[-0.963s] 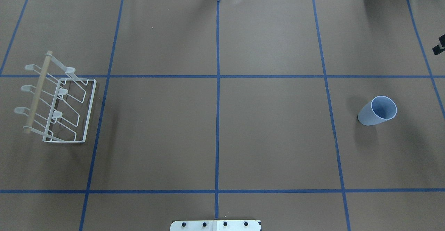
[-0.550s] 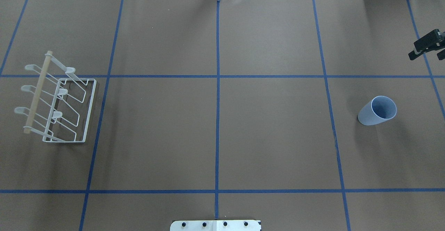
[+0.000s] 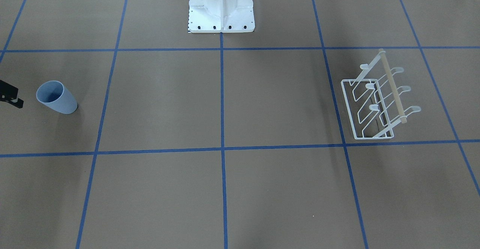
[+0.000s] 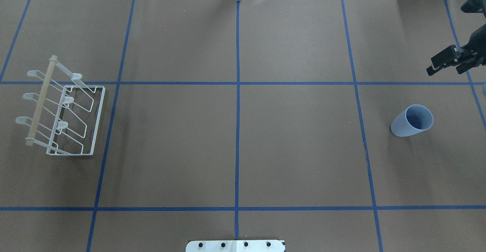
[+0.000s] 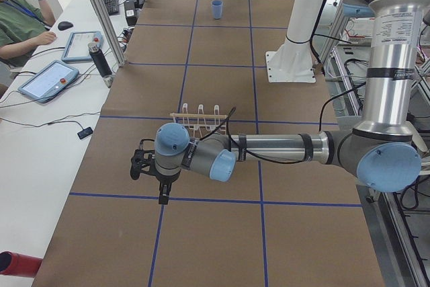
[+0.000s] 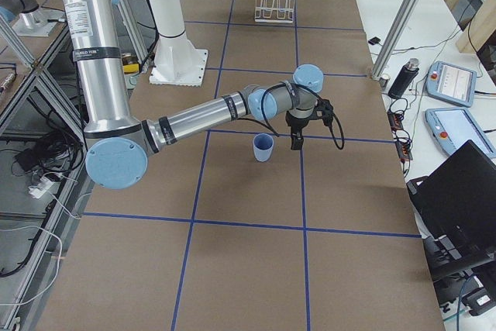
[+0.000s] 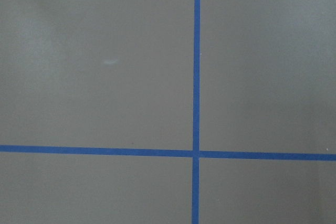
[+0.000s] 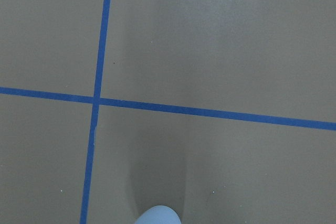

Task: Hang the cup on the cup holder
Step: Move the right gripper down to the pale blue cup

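The pale blue cup (image 4: 412, 121) stands upright, rim up, on the right side of the table; it also shows in the front view (image 3: 56, 97) and the right side view (image 6: 263, 147), and its rim edge shows in the right wrist view (image 8: 157, 214). The white wire cup holder (image 4: 68, 107) with a wooden top bar stands at the far left, also seen from the front (image 3: 375, 102). My right gripper (image 4: 431, 65) hovers open and empty beyond and right of the cup, apart from it. My left gripper (image 5: 160, 189) shows only in the left side view, near the rack; it is empty, but I cannot tell whether it is open or closed.
Blue tape lines grid the brown table. The white robot base (image 3: 221, 5) stands at the table's near-robot edge. Tablets (image 5: 50, 78) and an operator (image 5: 20, 21) are at a side desk beyond the table's far edge.
My right gripper has come in from the overhead view's right edge, moving left toward the cup. The cup and rack have not moved.
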### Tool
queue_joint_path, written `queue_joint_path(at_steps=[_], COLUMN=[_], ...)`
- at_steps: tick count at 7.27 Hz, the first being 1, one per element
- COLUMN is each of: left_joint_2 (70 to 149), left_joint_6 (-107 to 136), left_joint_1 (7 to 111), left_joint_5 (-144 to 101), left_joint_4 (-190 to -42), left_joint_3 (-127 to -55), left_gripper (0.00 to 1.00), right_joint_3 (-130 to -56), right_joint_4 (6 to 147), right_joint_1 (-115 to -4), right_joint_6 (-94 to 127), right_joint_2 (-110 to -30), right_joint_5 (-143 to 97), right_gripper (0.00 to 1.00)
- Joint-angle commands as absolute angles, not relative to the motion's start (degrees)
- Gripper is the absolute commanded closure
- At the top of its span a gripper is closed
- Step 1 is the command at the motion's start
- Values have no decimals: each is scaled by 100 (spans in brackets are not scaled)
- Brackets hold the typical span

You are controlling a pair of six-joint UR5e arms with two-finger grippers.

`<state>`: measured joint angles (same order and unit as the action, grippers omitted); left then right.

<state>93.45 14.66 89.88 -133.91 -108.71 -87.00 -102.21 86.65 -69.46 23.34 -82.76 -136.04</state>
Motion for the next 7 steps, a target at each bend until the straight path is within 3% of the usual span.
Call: queue_joint_path(at_steps=[1, 7], left_joint_2=[9492, 9484], left_joint_6=[1468, 1407], left_joint_1=[8895, 8895], left_joint_5=[-13368, -13386], left_joint_4=[-10697, -10705], left_joint_3=[-8754, -8771], left_gripper=[1, 1], right_joint_3=[-10230, -10143], right_joint_4=[7878, 7770], right_joint_1=[-6680, -6110], right_joint_6=[2592, 2514], right_joint_2=[-8725, -9026], right_joint_5=[-13596, -13720], right_gripper=[0, 0])
